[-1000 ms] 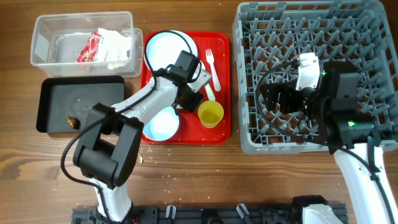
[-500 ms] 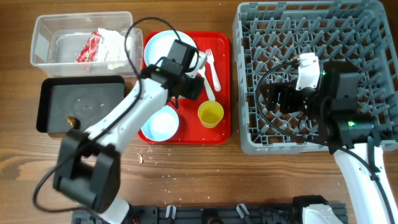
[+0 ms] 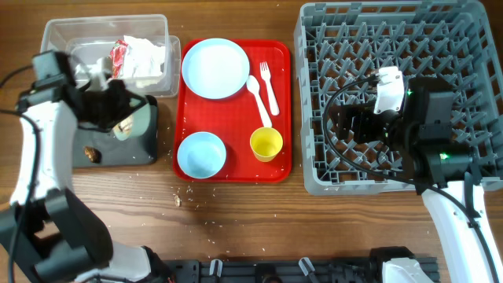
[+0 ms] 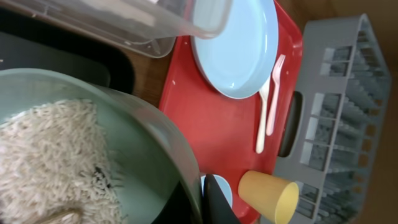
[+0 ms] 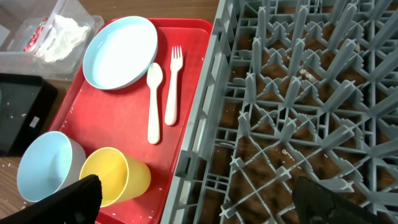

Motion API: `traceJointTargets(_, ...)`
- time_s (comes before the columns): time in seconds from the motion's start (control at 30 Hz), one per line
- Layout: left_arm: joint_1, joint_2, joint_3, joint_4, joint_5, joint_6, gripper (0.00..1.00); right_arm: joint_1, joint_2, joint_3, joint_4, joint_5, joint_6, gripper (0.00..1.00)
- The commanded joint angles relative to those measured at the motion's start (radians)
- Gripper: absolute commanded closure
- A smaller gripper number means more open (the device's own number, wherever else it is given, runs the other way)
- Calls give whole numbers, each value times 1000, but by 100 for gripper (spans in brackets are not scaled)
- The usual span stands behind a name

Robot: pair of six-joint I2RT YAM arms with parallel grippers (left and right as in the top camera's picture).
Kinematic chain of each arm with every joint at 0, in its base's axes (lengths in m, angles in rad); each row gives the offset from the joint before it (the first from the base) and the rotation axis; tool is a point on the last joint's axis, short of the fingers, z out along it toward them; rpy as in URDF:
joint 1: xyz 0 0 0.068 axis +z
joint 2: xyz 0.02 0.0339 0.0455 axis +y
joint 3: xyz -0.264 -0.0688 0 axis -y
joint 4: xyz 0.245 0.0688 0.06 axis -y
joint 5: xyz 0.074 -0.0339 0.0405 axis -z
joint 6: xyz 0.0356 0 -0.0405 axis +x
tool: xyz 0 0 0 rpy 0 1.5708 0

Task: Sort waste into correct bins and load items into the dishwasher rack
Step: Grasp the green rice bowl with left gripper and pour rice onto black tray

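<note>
At the far left, at the back, stood the clear tub (image 3: pixel 55 47); inside it lay the red wrapper (image 3: pixel 118 56) and the white napkins (image 3: pixel 148 49), touching each other. Just in front of the tub lay the black tray (image 3: pixel 63 126); one little brown scrap (image 3: pixel 90 153) sat on it near the front edge. My left gripper (image 3: pixel 118 119) hung over that black tray; it was closed on the rim of a pale green bowl (image 4: pixel 149 143). My wrist camera showed white, rice-like food scraps (image 4: pixel 43 155) with a few dark bits in the bowl; one black finger (image 4: pixel 217 199) sat against the outside of the rim. I could not tell from above how far the bowl was tipped.

Next came the red serving tray (image 3: pixel 236 126); the pale blue plate (image 3: pixel 214 68) lay at its back. The white spoon (image 3: pixel 258 98) and the white fork (image 3: pixel 269 85) lay side by side just right of the plate. The pale blue bowl (image 3: pixel 201 154) stood empty at the front; the yellow cup (image 3: pixel 266 144) stood upright near it on the right, not touching. Some crumbs (image 3: pixel 178 200) lay on the wooden table (image 3: pixel 314 228) in front of the red tray.

At the right stood the big grey rack (image 3: pixel 471 47). My right gripper (image 5: pixel 196 186) hung over the rack's left part, above the pegs; its fingers (image 5: pixel 74 198) were spread wide apart and held nothing.
</note>
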Motion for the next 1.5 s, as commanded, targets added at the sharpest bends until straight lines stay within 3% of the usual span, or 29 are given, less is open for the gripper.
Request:
traceJointTargets(0.0, 109, 116, -25, 5, 288, 134, 96, -4, 4, 18, 7, -6, -11, 0)
traceJointTargets(0.2, 209, 268, -25, 40, 571, 140, 96, -4, 4, 18, 6, -6, -10, 0)
traceJointTargets(0.5, 336, 270, -25, 41, 899, 124, 96, -4, 4, 18, 3, -6, -10, 0)
traceJointTargets(0.77, 381, 270, -25, -4, 899, 102, 96, -4, 4, 18, 3, -6, -10, 0)
traceJointTargets(0.83, 387, 270, -25, 50, 898, 94, 96, -4, 4, 18, 3, -6, -10, 0)
traceJointTargets(0.9, 404, 270, -25, 89, 898, -52, 96, -4, 4, 18, 3, -6, -12, 0)
traceJointTargets(1.03, 410, 270, -25, 134, 794, -64, 96, -4, 4, 18, 5, -6, -10, 0)
traceJointTargets(1.07, 409, 270, -25, 98, 813, -113, 96, -4, 4, 18, 3, -6, -10, 0)
traceJointTargets(1.17, 406, 270, -25, 129, 846, -107, 96, -4, 4, 18, 5, -6, -10, 0)
traceJointTargets(1.27, 405, 270, -25, 84, 641, -125, 96, -4, 4, 18, 3, -6, -10, 0)
traceJointTargets(1.33, 399, 270, -25, 74, 642, -101, 96, -4, 4, 18, 5, -6, -10, 0)
traceJointTargets(1.47, 376, 262, -25, 31, 863, -95, 96, -4, 4, 18, 11, -6, -12, 0)
